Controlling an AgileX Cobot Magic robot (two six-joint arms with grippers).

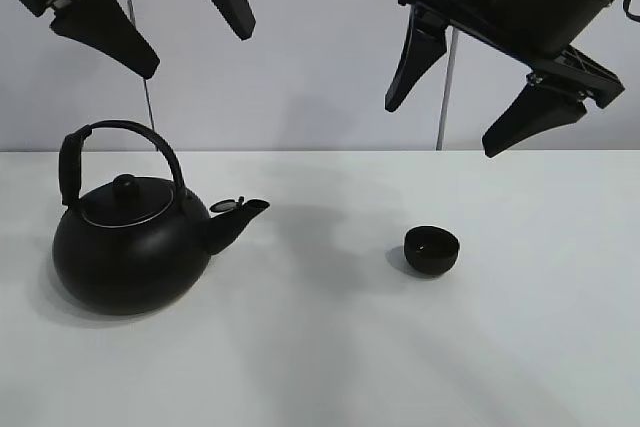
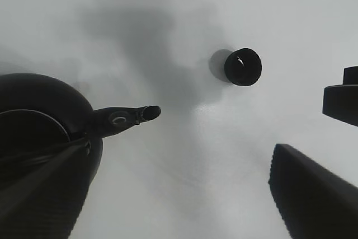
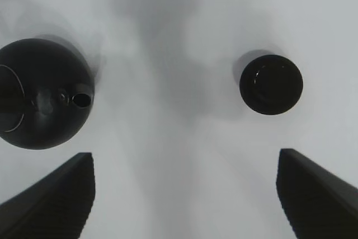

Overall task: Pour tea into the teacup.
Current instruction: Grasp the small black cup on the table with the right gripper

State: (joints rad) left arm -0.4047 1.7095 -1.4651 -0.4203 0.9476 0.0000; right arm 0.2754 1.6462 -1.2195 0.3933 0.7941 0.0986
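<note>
A big black round kettle point(image 1: 130, 247) with an arched handle stands upright on the left of the white table point(image 1: 330, 357), its spout point(image 1: 240, 215) pointing right. To its right sits the teacup point(image 1: 432, 250), small, black and handleless. My left gripper point(image 1: 198, 54) hangs open high above the kettle, holding nothing. High above the teacup, my right gripper point(image 1: 441, 129) is open and empty too. The left wrist view shows the kettle point(image 2: 45, 138) and the teacup point(image 2: 243, 66) beyond its spout. In the right wrist view, kettle point(image 3: 42, 93) and teacup point(image 3: 271, 84) lie well below the open fingers point(image 3: 319, 194).
A pale wall stands behind the table. Two thin vertical rods point(image 1: 448, 67) rise at the back. Bare white tabletop lies between kettle and teacup and along the front edge.
</note>
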